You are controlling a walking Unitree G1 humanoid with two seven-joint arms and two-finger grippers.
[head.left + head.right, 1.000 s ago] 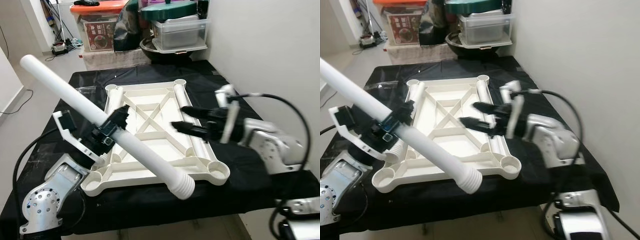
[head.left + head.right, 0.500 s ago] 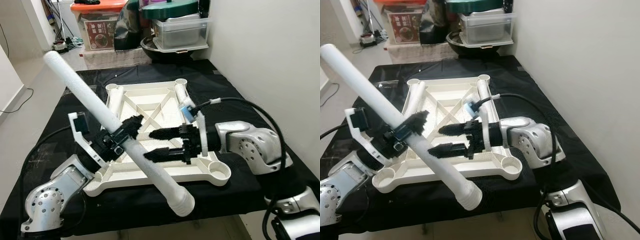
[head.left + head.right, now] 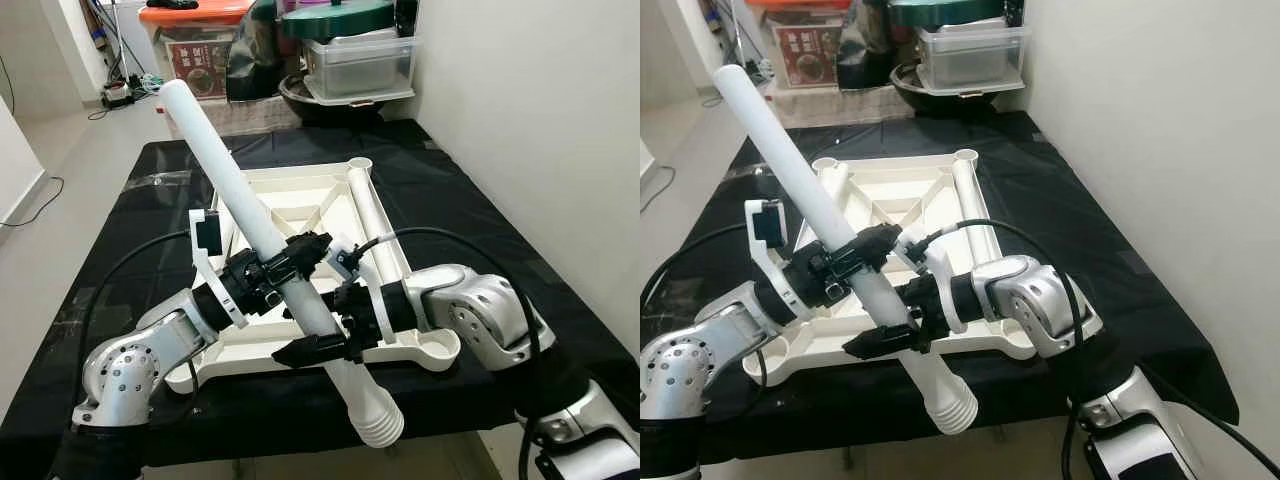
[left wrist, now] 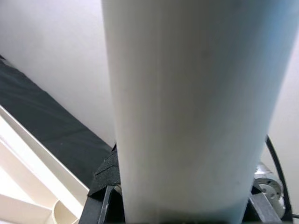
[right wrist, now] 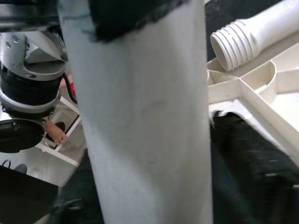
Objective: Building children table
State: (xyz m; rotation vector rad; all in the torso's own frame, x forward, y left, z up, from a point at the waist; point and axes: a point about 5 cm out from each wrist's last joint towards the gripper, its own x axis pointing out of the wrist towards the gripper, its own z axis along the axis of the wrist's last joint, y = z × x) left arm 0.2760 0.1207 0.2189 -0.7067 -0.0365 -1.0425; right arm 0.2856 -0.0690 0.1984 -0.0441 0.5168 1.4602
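My left gripper (image 3: 290, 268) is shut on a long white table leg (image 3: 230, 175), held slanted above the table with its threaded end (image 3: 377, 425) low at the front. Just below that grip, my right gripper (image 3: 322, 322) stands open with one finger on each side of the same leg (image 5: 145, 116); I cannot tell whether they touch it. Under both lies the white tabletop (image 3: 425, 345), upside down on the black cloth. A second leg (image 3: 375, 205) lies along its right side. A third leg's threaded end (image 5: 243, 39) rests by a corner socket.
Storage bins (image 3: 200, 50) and a clear lidded container (image 3: 360, 65) are stacked behind the table. A white wall (image 3: 540, 120) runs along the right side. Open floor (image 3: 40, 150) lies to the left. The black cloth (image 3: 470, 220) has bare room right of the tabletop.
My left gripper has swung the leg steeper and toward the middle. My right gripper has moved left and down, and its fingers now straddle the leg below the left grip.
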